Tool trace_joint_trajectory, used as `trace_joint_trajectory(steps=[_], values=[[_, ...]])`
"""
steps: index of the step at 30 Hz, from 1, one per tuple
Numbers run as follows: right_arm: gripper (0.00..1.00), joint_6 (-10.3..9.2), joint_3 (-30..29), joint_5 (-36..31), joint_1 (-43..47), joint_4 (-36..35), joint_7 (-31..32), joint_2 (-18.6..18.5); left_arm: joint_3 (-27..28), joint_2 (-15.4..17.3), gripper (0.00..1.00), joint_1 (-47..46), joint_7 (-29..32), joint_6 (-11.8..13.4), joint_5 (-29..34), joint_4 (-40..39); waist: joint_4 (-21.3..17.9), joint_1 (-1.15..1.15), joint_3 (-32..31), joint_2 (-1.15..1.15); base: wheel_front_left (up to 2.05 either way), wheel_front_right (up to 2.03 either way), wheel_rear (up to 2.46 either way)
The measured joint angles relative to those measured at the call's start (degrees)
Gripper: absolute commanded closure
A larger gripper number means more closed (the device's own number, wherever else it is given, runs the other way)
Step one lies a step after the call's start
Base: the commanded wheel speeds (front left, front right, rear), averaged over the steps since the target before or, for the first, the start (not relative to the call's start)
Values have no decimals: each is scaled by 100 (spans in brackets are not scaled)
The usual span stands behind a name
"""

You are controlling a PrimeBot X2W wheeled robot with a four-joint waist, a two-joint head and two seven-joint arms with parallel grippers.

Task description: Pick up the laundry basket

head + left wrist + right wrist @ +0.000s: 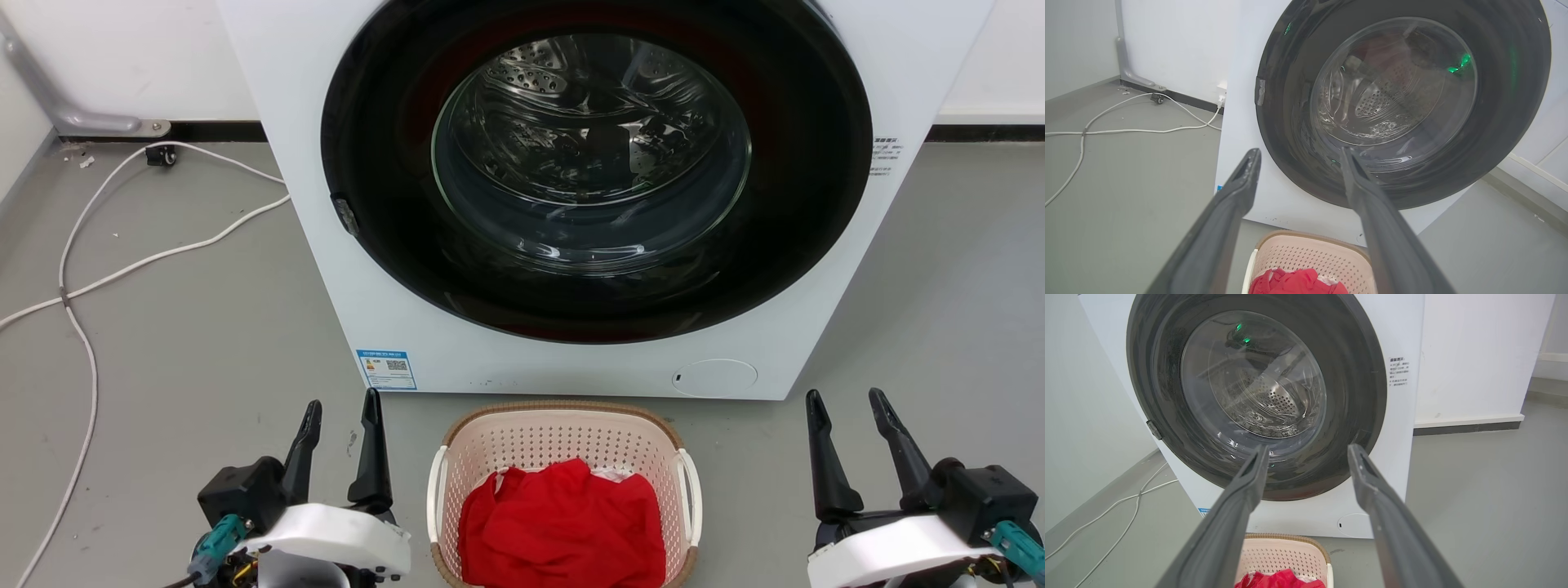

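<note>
The laundry basket (563, 437) sits on the grey floor just in front of the washing machine, pale pink with a brown rim and white side handles, holding a red garment (563, 527). My left gripper (343, 404) stands open to the basket's left, apart from it. To the basket's right my right gripper (849, 400) is open too, nothing between its fingers. The left wrist view has the basket (1306, 253) low between the fingers of the left gripper (1298, 153). In the right wrist view the basket (1286, 555) lies low between the fingers of the right gripper (1308, 449).
A white front-loading washing machine (408, 310) with a closed dark round door (596, 163) stands right behind the basket. White cables (82, 286) trail over the floor at the left. A grey pipe (49, 102) runs along the back wall.
</note>
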Motion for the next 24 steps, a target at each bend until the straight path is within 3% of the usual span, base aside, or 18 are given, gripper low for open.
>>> trace_joint_trajectory(steps=[24], values=[[0, 0, 20, -1074, 68, -31, -265, 0, -68, 5, 0, 74, -275, 127, 1031, 54, -20, 0, -30, 0, 0, 0, 0]])
